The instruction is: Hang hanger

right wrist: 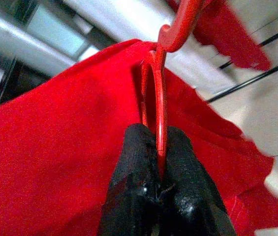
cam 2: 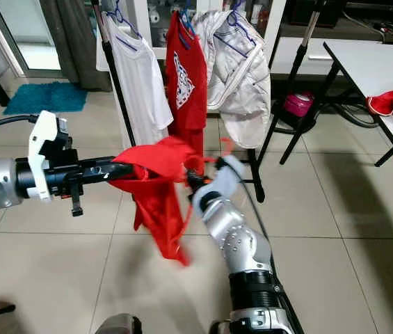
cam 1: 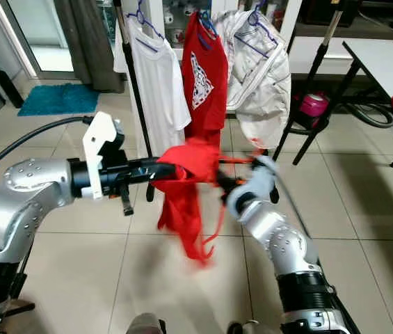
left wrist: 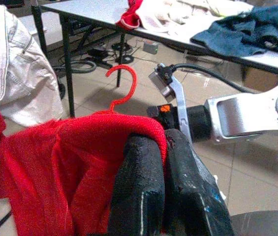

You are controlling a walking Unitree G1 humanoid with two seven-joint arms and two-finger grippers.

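Bright indoor light, motion-blurred right arm

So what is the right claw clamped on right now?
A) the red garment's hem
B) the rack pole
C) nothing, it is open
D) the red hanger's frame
D: in the right wrist view the right claw is shut on the thin frame of the red hanger, with the red garment draped around it.

Rack point(cam 1: 130, 76) ahead crowded: white shirt point(cam 1: 158, 76), red shirt point(cam 1: 206, 76), white jacket point(cam 1: 259, 69); tile floor point(cam 1: 349, 202) rightward open.
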